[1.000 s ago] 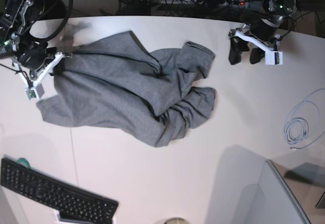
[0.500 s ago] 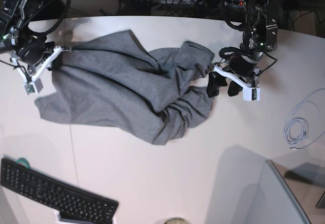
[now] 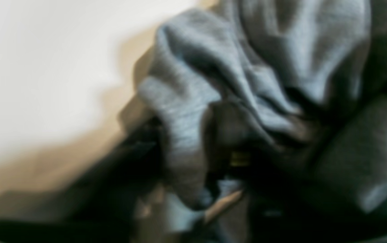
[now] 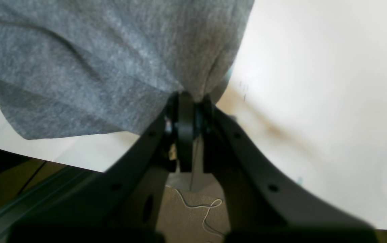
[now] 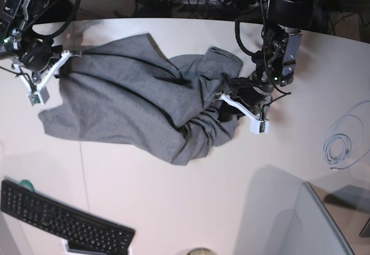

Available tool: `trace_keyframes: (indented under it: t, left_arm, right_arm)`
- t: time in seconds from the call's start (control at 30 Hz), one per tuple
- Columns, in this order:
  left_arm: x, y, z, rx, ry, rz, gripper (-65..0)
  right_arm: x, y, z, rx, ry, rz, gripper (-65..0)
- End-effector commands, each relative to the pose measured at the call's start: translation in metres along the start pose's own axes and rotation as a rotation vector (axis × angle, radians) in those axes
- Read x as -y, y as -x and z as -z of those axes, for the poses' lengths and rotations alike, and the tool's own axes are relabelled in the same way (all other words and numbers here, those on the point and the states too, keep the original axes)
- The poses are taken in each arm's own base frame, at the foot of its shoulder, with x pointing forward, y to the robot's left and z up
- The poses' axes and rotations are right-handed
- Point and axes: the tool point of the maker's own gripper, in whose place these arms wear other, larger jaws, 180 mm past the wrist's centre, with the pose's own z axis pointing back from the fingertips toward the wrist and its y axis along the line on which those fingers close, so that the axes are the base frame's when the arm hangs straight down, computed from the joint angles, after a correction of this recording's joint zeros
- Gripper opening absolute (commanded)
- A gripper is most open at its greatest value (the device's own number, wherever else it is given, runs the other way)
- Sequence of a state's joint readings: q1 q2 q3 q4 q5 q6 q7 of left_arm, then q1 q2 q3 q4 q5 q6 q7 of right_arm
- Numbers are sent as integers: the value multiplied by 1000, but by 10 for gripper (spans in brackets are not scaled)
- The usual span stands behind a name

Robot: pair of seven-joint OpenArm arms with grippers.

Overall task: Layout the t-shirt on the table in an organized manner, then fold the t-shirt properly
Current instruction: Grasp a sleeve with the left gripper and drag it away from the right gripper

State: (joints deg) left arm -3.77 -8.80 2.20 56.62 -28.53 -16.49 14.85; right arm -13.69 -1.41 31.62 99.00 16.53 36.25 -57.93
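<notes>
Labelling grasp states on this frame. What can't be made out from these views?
- Left wrist view: motion blur; left gripper is dark smear in the t-shirt, grip unreadable.
- Base view: left gripper buried in cloth folds.
- Base view: right gripper too small to read.
- Right wrist view: t-shirt cut off by top edge.

Base looks down; wrist views crowd the t-shirt (image 5: 133, 99).

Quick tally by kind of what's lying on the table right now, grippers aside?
T-shirt, grey: 1
Keyboard, black: 1
Coiled cable, pale: 1
Total: 3
A small greenish thing beside the keyboard and a round thing at the bottom edge are too cut off to identify.
</notes>
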Motion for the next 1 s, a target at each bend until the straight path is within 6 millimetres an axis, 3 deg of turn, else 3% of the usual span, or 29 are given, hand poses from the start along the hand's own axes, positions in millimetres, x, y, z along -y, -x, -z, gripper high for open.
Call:
trace_keyframes:
  t: [0.0,0.13,0.27,0.33,0.43,0.53,0.7,0.97]
  left_arm:
    - [-8,-18,0,36,-16,9,-650]
    - [-29,-42,-18,102,-58,21,-650]
    - [-44,-66,-46,170,-84,78,-650]
    - [-50,-74,-61,187,-96,122,-650]
    - [-62,-75,-78,186,-118,164,-650]
    - [-73,-64,-94,160,-143,184,-650]
    - [-86,-46,-132,62,-208,180,-650]
    - [-64,-15,-178,7,-233,145,-650]
  right_arm:
    - [3,-11,-4,40,7,-4,-648]
    - [13,-18,-7,45,26,-29,-648]
    - [28,-46,-13,91,60,-62,-648]
    - [40,-69,-17,129,92,-58,-648]
    - [64,-96,-16,132,133,12,-648]
    - [71,-121,-1,95,119,19,-648]
    - [47,-162,41,37,45,-24,-648]
    - [1,-234,92,88,42,-49,-645]
